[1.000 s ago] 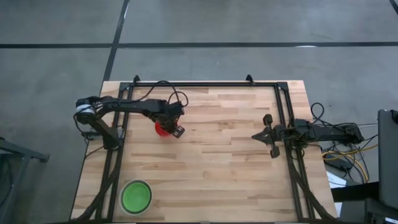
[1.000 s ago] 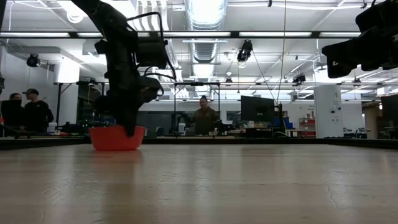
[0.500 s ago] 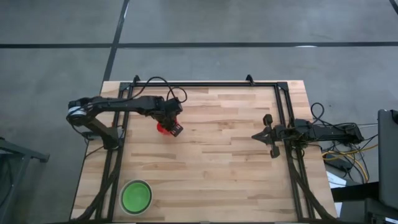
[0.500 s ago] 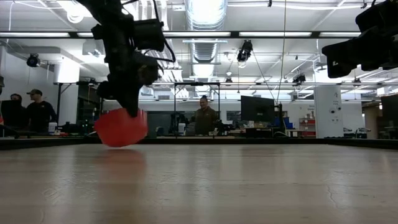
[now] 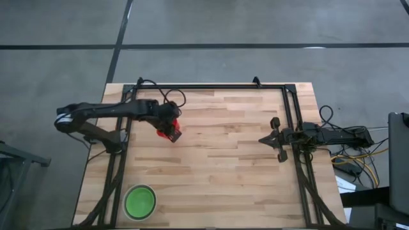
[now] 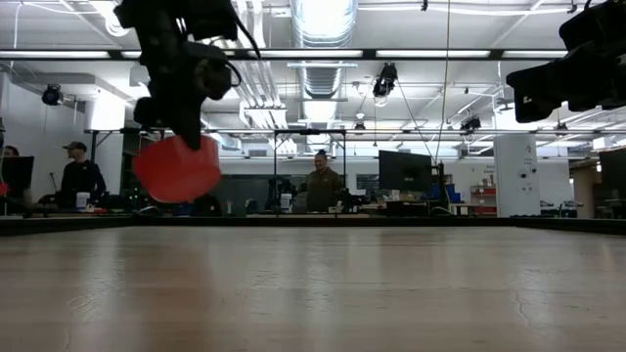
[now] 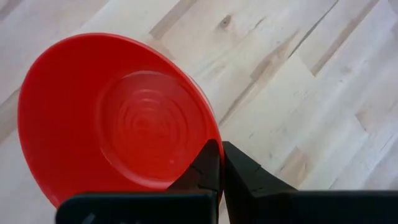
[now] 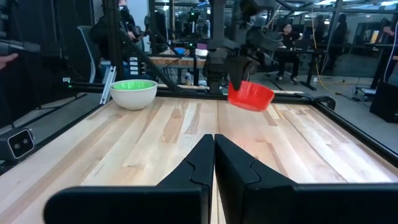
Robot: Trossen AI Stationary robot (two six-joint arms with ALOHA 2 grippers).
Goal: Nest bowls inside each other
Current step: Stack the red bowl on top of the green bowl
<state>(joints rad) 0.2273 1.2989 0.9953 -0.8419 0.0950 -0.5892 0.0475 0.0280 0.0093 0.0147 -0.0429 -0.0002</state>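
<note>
Left tool is clamped shut on the red bowl rim, holding it tilted above the table. Cream bowl with green nested inside lies well apart, at the table's near left corner. Right tool, shut and empty, is farther away.

Ceiling strip lights glare bright at the low view's top. The worktop in its foreground is soft, out of focus. The overhead view is evenly lit, shadows faint.

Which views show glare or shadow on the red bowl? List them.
Left wrist view: soft glare on the red bowl's inner base rings. Low view: bowl lifted, backlit, its underside shaded, a faint shadow on the table. Right wrist view: no glare on it.
</note>
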